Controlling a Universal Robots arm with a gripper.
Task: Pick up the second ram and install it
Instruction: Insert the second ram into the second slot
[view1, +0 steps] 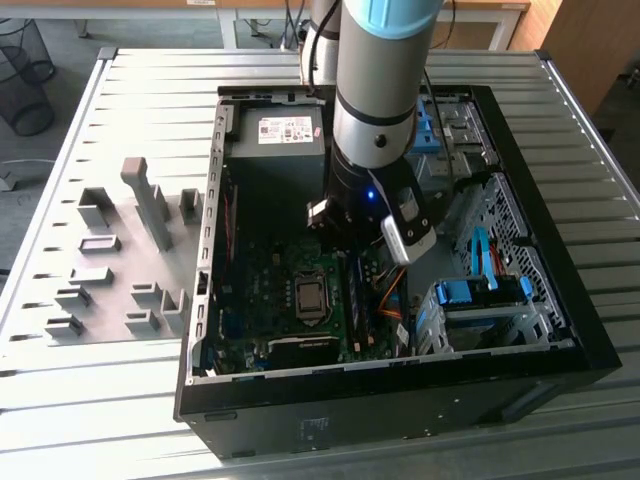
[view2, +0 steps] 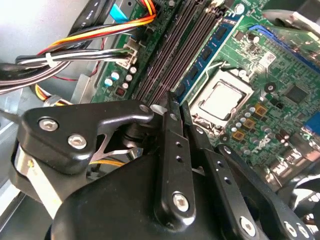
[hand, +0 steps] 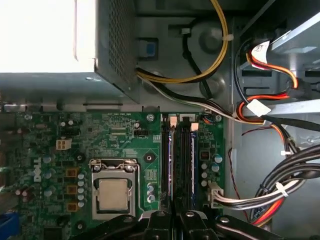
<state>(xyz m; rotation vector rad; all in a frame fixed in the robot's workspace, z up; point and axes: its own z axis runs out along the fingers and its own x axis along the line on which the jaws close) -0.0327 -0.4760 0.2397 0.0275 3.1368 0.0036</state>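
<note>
**A:** So where's the arm at? In the exterior view the gripper (view1: 352, 245) is down inside the open computer case (view1: 560, 340), right over the memory slots (view1: 357, 300), between the power supply box (view1: 277, 130) and the drive cage (view1: 480, 300).

**B:** Yep. In the second wrist view the fingers (view2: 172, 150) are pinched nearly together, tips right at the slots (view2: 175, 60). There's a blue memory stick (view2: 202, 57) already seated in the slot nearest the processor socket (view2: 220, 100). Can't honestly tell whether the fingers are clamping a stick or just closed on nothing; the tips hide whatever's between them.

**A:** In the first wrist view I see two blue edges, one (hand: 170, 165) and another (hand: 191, 167), standing in the slots with the fingertips (hand: 175, 220) right at their end. So the second ram looks like it's sitting in its slot, though how firmly seated, no idea.

**B:** Room's tight. The cable bundle (hand: 280, 185) hangs just beside the slots on one side, the processor socket (hand: 112, 192) on the other. The case wall and power supply edge are well clear of the gripper, though.
</note>
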